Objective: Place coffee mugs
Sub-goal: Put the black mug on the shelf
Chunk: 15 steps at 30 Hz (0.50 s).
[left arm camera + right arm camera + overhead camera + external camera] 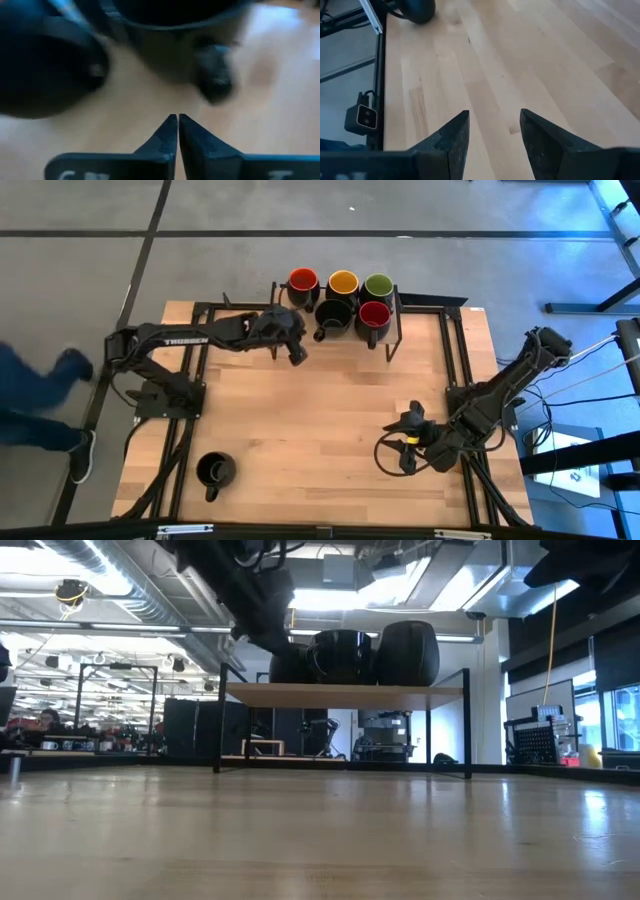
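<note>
So: 5 mugs (343,298) racked, 1 mug (215,471) apart.

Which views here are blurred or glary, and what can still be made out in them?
Left wrist view: the mugs ahead are smeared and out of focus, only the shut left gripper is sharp. Low view: bright ceiling lights glare behind the shelf, leaving the mugs on it as dark silhouettes. Right wrist view: crisp wood grain, open right gripper. High view: evenly lit, a person blurred at the left edge.
</note>
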Each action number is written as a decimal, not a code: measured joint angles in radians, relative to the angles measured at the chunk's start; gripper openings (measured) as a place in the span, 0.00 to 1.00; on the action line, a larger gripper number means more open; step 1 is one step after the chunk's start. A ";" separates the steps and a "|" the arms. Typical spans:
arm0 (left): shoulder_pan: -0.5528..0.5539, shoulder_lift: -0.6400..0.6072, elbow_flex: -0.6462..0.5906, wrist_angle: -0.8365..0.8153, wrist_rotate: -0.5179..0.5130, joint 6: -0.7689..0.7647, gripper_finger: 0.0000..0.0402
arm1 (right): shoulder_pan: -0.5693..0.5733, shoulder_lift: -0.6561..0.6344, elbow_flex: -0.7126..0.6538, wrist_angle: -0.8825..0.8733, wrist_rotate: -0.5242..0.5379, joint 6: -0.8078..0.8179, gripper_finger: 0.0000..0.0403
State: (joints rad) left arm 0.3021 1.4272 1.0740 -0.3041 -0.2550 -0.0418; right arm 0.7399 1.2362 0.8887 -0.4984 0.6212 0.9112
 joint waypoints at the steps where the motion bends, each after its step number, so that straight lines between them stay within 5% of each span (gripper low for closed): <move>1: 0.002 0.005 0.000 0.007 -0.028 -0.008 0.02 | 0.000 0.000 0.000 -0.003 0.000 0.000 0.41; 15: -0.014 0.040 0.000 0.117 0.067 -0.082 0.00 | 0.000 0.000 0.000 -0.013 0.021 0.001 0.41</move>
State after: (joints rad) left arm 0.2879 1.4672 1.0737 -0.1869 -0.1879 -0.1236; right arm 0.7395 1.2362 0.8883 -0.5113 0.6426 0.9119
